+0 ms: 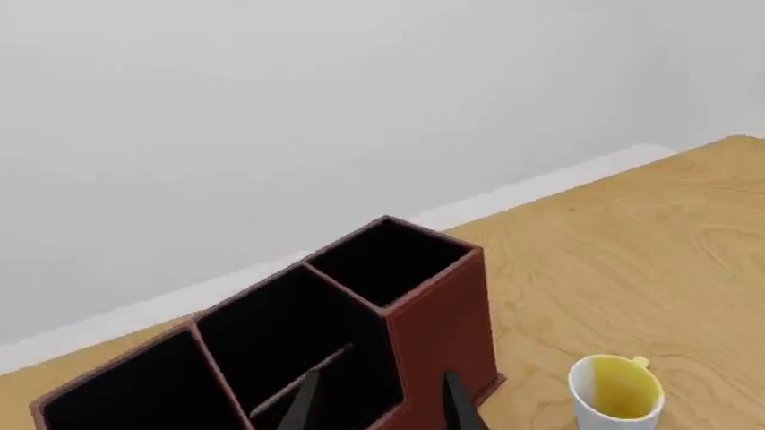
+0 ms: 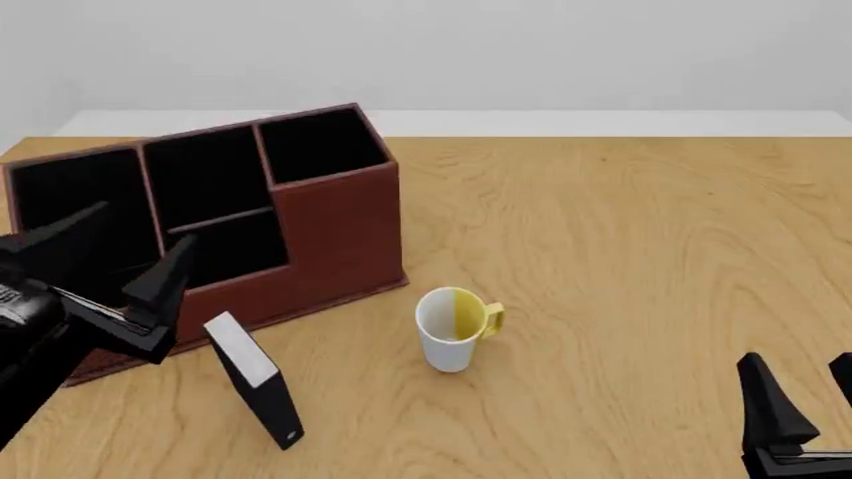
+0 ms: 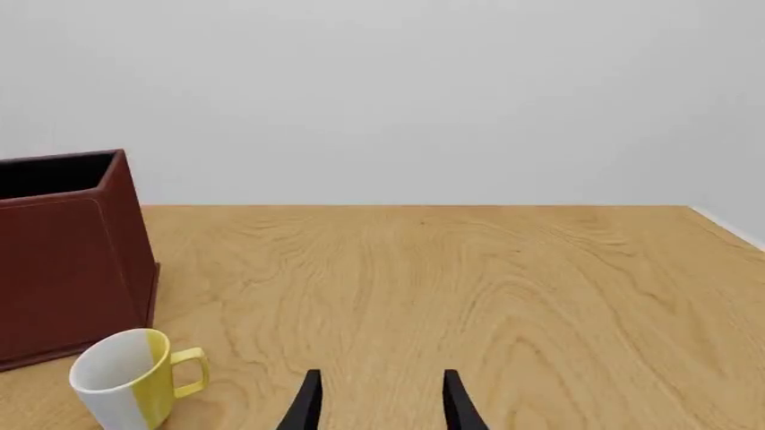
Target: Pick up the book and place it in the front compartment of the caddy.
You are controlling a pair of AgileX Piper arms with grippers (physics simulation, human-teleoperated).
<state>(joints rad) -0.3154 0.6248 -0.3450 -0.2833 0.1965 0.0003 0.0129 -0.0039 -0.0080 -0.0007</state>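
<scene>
A white and yellow mug [image 2: 453, 327] stands upright near the middle of the wooden table [image 2: 639, 239]. Its yellow handle points right. A pale wall [image 2: 533, 50] is behind the far edge.

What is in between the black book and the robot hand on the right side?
In the front view, the white-and-yellow mug stands roughly between the book and the right gripper, a bit farther back; the rest is bare wooden table.

Colours on the counter

The caddy [image 2: 339, 225] is reddish-brown outside, black inside its compartments. The book [image 2: 253, 384] has a black cover, white page edges and a tiny white spine mark. The mug [image 2: 453, 329] is half white, half yellow, with a yellow handle. The counter [image 2: 639, 249] is pale wood with wavy grain. Both hands, left [image 2: 127, 264] and right [image 2: 805, 399], are black.
</scene>
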